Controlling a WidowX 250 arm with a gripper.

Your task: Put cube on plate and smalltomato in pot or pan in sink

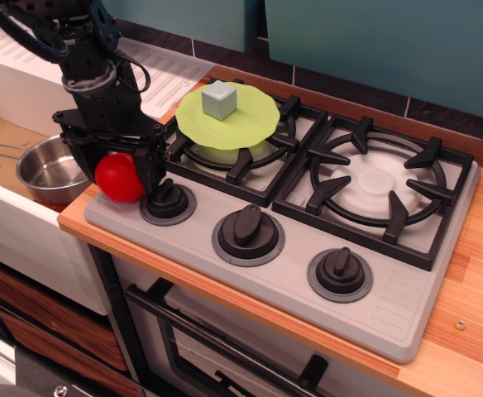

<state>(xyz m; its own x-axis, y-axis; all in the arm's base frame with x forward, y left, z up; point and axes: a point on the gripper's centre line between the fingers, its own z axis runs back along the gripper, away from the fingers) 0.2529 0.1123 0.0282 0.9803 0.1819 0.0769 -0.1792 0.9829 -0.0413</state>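
- The hand (119, 169) is clamped on the smalltomato (119, 178), one black finger on each side, at the near left corner of the stove (407, 306), just left of the first knob (166, 198).
- Whether the smalltomato is lifted off the surface or touching it cannot be told from this view.
- The smalltomato looks glossy, round and stiff, probably light hollow plastic. A smooth ball like this is likely slippery, so the hold is best kept across its widest part; pinched higher or lower, it could squirt out.
- The pot or pan (47, 169) sits in the sink (18, 223), just left of the hand and lower than the bench (473, 273). It is shiny steel with a shallow bowl, so a round thing dropped from height may bounce or roll out; a low release seems safer.
- The cube (219, 100) already rests on the plate (250, 124), which lies on the far left burner, so that part looks done. The plate is thin and overhangs the grate, so a knock could tip it.
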